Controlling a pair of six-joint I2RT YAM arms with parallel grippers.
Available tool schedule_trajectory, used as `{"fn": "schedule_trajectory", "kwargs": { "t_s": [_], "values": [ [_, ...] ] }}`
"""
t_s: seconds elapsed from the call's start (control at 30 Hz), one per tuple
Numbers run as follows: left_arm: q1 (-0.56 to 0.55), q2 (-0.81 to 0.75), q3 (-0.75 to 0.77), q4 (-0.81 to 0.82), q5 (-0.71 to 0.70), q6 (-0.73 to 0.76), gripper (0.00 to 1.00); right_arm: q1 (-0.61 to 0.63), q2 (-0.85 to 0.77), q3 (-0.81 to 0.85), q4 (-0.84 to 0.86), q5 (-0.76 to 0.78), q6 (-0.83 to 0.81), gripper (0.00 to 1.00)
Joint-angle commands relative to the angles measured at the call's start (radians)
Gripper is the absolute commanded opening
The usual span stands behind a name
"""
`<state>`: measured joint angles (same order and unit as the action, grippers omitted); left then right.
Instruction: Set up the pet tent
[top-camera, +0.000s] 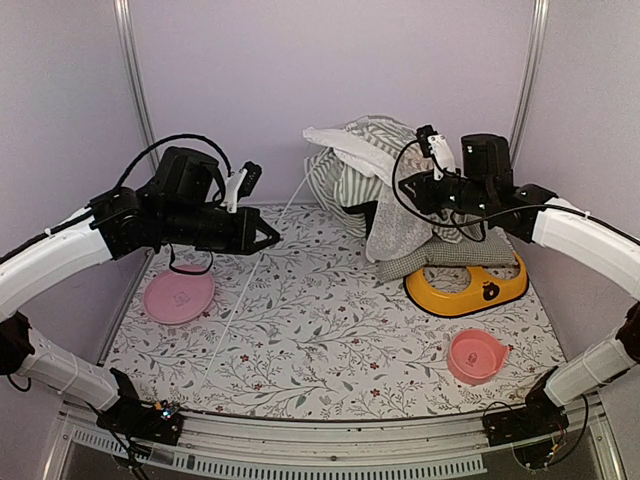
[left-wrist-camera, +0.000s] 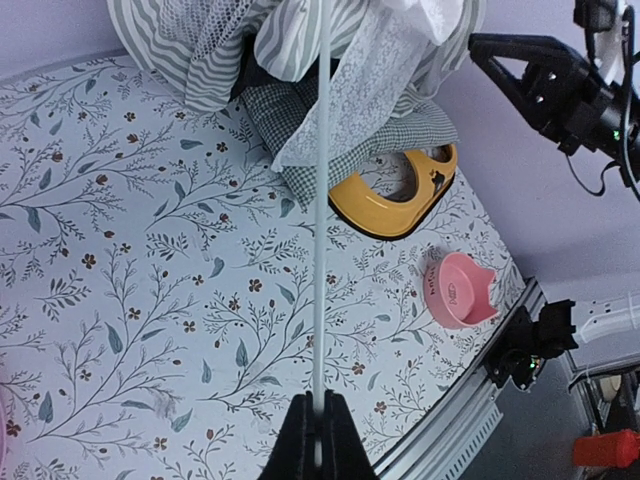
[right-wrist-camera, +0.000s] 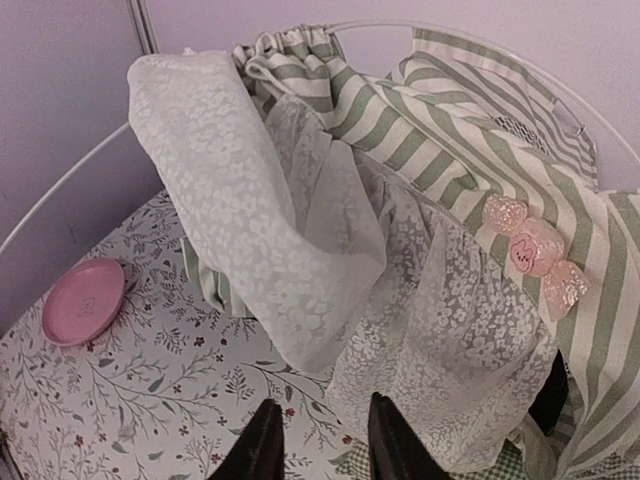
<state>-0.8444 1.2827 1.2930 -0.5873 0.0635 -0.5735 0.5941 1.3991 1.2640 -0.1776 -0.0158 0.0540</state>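
At the table's (top-camera: 300, 330) back, heaped partly on the gingham cushion (top-camera: 462, 254): pet tent (top-camera: 358, 172). Clamped between jaws of the left gripper (left-wrist-camera: 318, 402): its white pole (left-wrist-camera: 322, 200). Apart and empty before the lace (right-wrist-camera: 430, 330): jaws of the right gripper (right-wrist-camera: 322, 404).

The pet tent (top-camera: 345, 182) is grey-green and white striped with white floral lace; the worktop (top-camera: 320, 340) bears a leafy print.

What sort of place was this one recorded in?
Probably a robot test booth staged as a pet corner: metal frame posts, a floral table cover, and the pet tent beside a yellow feeder.
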Motion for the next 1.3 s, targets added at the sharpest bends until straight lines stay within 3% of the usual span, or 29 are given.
{"fn": "schedule_trajectory", "kwargs": {
  "t_s": [0.0,0.07,0.17,0.3,0.6,0.73,0.97,1.27],
  "values": [
    [-0.012,-0.010,0.009,0.037,-0.016,-0.011,0.00,-0.003,-0.001,0.065,-0.018,-0.036,-0.001,0.46],
    [-0.015,-0.007,0.011,0.037,-0.012,-0.011,0.00,0.000,-0.013,0.086,0.002,-0.052,-0.004,0.59],
    [-0.019,-0.006,0.011,0.037,-0.012,-0.007,0.00,0.022,0.004,0.129,0.039,-0.091,-0.026,0.70],
    [-0.022,-0.002,0.015,0.037,-0.010,-0.006,0.00,0.071,0.106,0.236,0.036,-0.096,-0.120,0.74],
    [-0.031,0.004,0.022,0.032,-0.012,-0.002,0.00,0.131,0.343,0.476,0.010,-0.007,-0.269,0.70],
    [-0.032,0.000,0.023,0.029,-0.017,-0.002,0.00,0.132,0.373,0.521,-0.011,0.074,-0.258,0.53],
    [-0.031,-0.003,0.023,0.026,-0.028,-0.001,0.00,0.133,0.256,0.374,0.060,0.149,-0.212,0.01],
    [-0.032,-0.002,0.025,0.026,-0.034,0.002,0.00,0.129,0.135,0.236,0.075,0.135,-0.208,0.00]
  ]
}}
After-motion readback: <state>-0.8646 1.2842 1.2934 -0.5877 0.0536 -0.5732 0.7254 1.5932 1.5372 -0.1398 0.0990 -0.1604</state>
